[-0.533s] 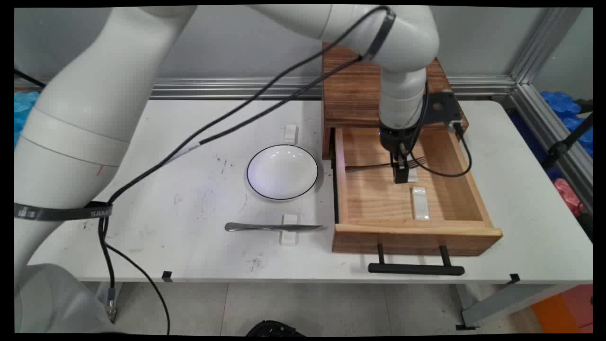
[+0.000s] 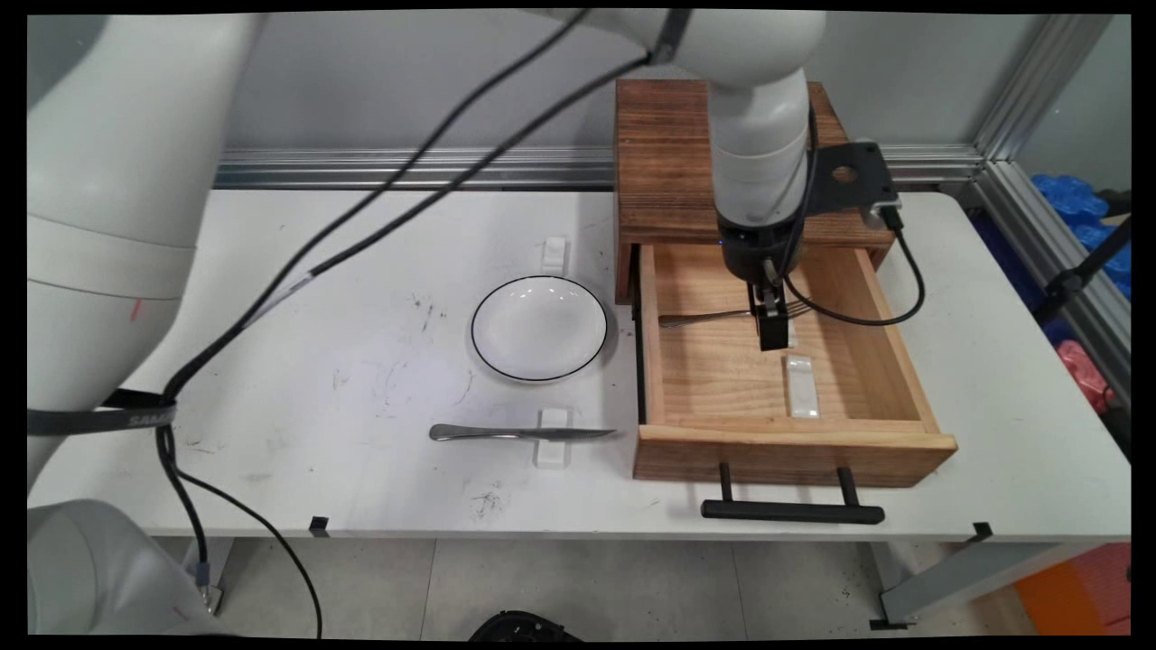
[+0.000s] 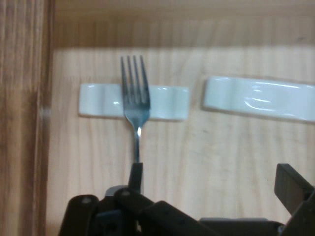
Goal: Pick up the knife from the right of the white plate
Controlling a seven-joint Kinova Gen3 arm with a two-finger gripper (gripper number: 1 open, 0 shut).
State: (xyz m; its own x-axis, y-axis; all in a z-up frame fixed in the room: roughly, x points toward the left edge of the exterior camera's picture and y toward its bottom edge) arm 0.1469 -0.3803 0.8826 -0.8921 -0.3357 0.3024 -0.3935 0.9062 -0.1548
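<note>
Where visible, fork (image 3: 135, 96) across, seemingly, rest (image 3: 165, 102).

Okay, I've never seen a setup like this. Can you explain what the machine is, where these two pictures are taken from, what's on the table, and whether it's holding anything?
The machine is a white robot arm. Its black two-finger end effector is the part that grasps.

The main view comes from a fixed camera above the white table, looking down across it. The hand view comes from a camera on the hand, looking along the fingers.

The end effector is lowered into an open wooden drawer. Inside, a fork lies with its tines on a white rest, and a second rest lies beside it.

Out on the table are a white plate and a knife.

Nothing is held. The fingers are open, and the fork's handle runs next to one of them.
</note>
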